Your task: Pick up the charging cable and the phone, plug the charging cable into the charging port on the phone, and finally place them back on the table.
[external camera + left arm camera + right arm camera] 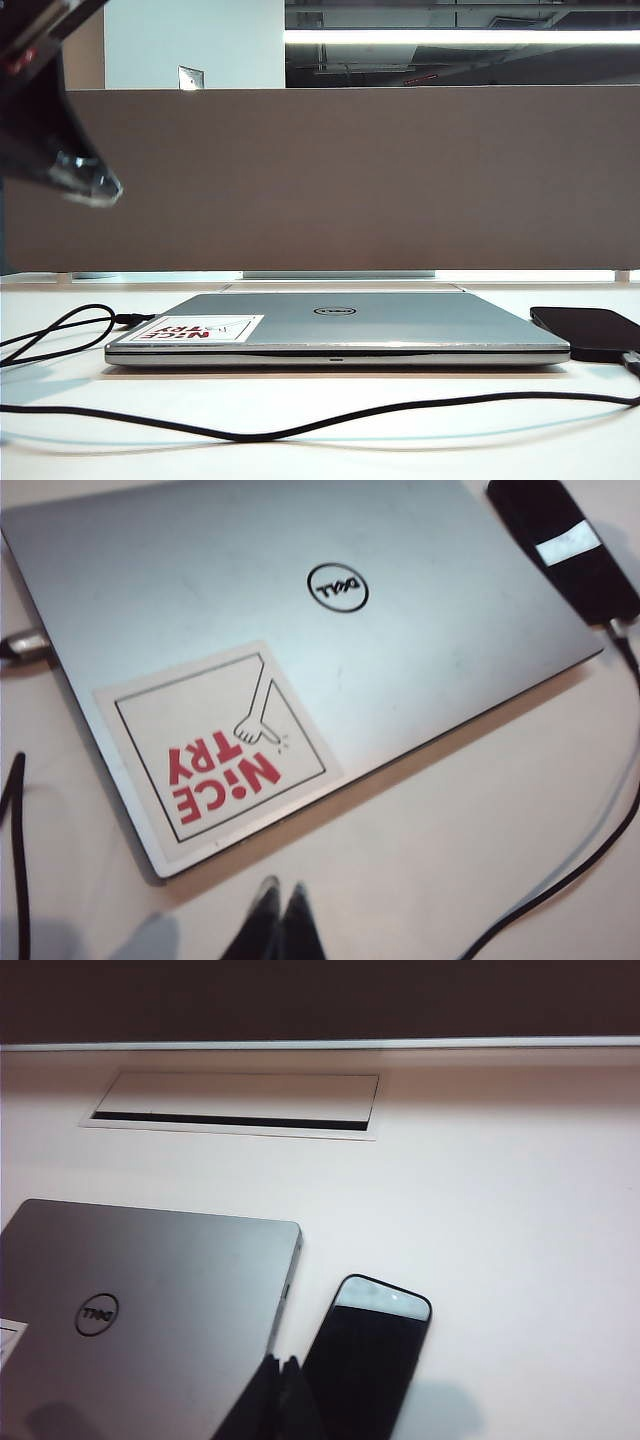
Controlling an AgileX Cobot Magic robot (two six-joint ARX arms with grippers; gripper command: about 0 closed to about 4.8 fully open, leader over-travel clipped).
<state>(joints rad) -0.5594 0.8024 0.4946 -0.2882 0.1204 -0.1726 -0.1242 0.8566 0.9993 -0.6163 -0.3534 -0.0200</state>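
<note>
Your left arm is raised above the table [320, 455]; the exterior view catches only a dark, blurred part of it at the upper left corner, cut off by the frame edge. Its wrist camera looks down on the closed silver laptop [300, 630] and its red-lettered sticker [215, 750]. The left gripper [280, 892] hangs over bare tabletop just off the laptop's sticker corner, touching nothing. Your right arm does not appear in the exterior view at all. By its wrist view, the right gripper [281, 1362] hangs over the gap between the laptop's edge and the phone [365, 1360].

Only the fingertips of either gripper show, as dark points at the frame edge; the rest is cut off. The charging port cannot be made out in any view.

Both grippers have their fingertips pressed together with nothing between them.

The phone lies flat on the table just beside the laptop's right end. The charging cable [300, 430] trails across the table in front of the laptop and runs up to the phone's near end; it appears to be seated there, though the junction is too small to confirm. A second cord [70, 330] loops into the laptop's left side.
</note>
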